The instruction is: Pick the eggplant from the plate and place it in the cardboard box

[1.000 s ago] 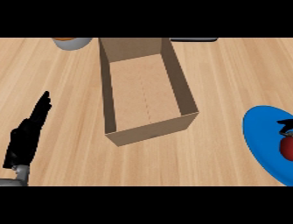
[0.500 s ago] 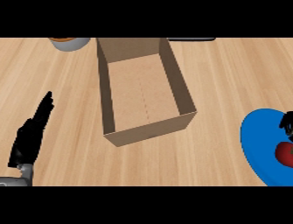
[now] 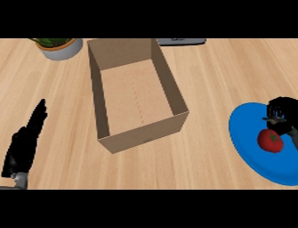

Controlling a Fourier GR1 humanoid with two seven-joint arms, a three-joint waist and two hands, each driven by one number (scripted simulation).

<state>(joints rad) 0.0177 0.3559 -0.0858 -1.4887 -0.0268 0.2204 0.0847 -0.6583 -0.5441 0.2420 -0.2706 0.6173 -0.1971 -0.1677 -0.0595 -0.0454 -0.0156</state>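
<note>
I'm looking down on a pale, wood-grained counter (image 3: 230,71) that is smooth and planked. My right hand (image 3: 286,113) is hovering over the far side of a glossy, round blue plate (image 3: 256,164), fingers curling inward, gripping nothing. The red round vegetable (image 3: 271,140) is lying on the plate just beside my wrist. Well to the left, a matte cardboard box (image 3: 174,93) is sitting open. Left of it, my left hand (image 3: 23,147) is resting, fingers straight.

Light wooden counter (image 3: 230,71), potted plant (image 3: 58,46) far left

text: none readable | labels: none | numbers: none | signs: none
</note>
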